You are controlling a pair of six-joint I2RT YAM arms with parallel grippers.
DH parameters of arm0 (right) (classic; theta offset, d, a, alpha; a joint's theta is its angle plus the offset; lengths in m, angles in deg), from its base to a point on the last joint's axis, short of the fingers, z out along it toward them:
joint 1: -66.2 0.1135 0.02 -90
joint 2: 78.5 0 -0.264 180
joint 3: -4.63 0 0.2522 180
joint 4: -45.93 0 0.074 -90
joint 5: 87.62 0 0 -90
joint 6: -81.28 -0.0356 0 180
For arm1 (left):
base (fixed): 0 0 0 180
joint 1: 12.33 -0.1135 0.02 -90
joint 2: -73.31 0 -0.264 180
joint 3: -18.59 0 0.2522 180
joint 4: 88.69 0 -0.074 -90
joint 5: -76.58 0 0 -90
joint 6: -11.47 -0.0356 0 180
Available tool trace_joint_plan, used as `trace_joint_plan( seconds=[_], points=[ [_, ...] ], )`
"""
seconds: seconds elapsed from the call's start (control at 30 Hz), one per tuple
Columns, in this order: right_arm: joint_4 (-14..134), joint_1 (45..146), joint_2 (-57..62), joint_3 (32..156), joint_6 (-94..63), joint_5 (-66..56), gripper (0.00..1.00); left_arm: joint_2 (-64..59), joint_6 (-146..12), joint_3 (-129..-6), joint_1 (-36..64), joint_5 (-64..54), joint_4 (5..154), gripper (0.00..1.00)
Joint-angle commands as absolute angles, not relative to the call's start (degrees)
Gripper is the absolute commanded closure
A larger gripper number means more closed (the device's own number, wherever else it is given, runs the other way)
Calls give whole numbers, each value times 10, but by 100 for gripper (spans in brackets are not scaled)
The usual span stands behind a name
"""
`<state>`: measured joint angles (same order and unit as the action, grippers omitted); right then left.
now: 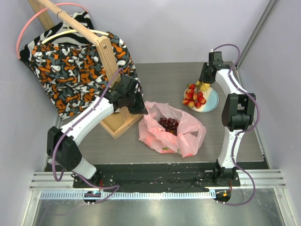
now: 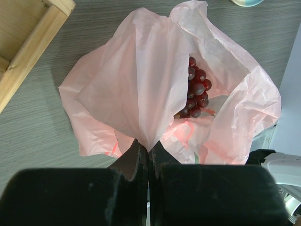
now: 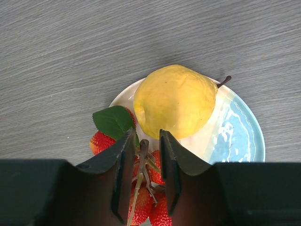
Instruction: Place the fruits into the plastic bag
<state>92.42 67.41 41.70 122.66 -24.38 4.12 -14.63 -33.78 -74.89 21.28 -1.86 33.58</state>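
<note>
Heads up: your left gripper [image 2: 148,148] is pinching a fold of the thin, translucent pink plastic bag [image 2: 141,80], and the dark purple grape bunch [image 2: 197,92] is inside. Your right gripper [image 3: 146,141] is narrowly spread around the thin stem [image 3: 144,162] of the red strawberry-like cluster [image 3: 101,141] on the pale blue round plate [image 3: 244,136]. That stem could slip out of the grip. Lifting the cluster could also knock the yellow pear-shaped fruit [image 3: 175,101] onto the table [image 3: 70,47].

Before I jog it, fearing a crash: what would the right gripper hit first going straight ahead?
Probably the brown stem of the strawberries, sitting between the fingers of the right gripper; depth is unclear.
</note>
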Motion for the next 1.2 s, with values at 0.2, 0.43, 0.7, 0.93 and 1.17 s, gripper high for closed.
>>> trace_joint_plan(
  seconds=[0.2,0.43,0.7,0.93,1.17],
  points=[
    [905,673,411,1243,-230,32,75,-151,-326,-782,205,-23,342,100],
    [905,673,396,1225,-230,5,82,-146,-324,-777,204,-23,343,100],
    [904,673,373,1200,-235,0,90,-130,-323,-764,204,-23,351,100],
    [914,673,340,1173,-251,-16,99,-110,-320,-741,204,-28,361,100],
    [919,673,298,1157,-252,-12,99,-92,-317,-726,204,-31,364,100]
  ],
)
